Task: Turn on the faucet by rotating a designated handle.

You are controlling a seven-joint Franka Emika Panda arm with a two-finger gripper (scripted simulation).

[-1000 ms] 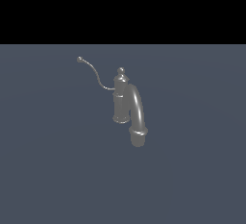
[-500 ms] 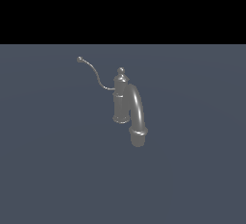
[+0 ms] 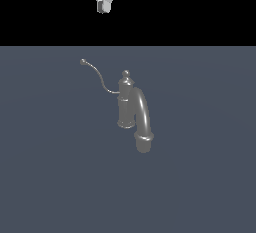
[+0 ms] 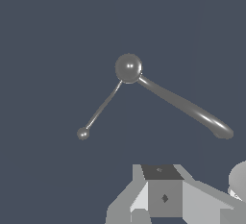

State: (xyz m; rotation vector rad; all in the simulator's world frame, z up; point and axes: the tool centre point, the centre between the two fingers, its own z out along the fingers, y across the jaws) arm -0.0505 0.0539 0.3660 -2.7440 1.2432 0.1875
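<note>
1. Hanging high above the floor, the gripper (image 3: 104,4) shows only at the top edge of the exterior view, well apart from the faucet (image 3: 131,108); this looks like the approach step, with nothing touched yet.
2. Whether its jaws are spread or closed I cannot tell; too little of it shows in either view.
3. The faucet stands upright near the middle of the grey floor (image 3: 50,177), its thick spout (image 3: 143,119) arching toward the exterior view's right.
4. The handle (image 3: 97,76) curves from the post toward the exterior view's left, ending in a small ball (image 3: 83,62).
5. Next, I judge, the gripper should drop beside that ball and push the handle sideways around the post, keeping clear of the spout.
</note>
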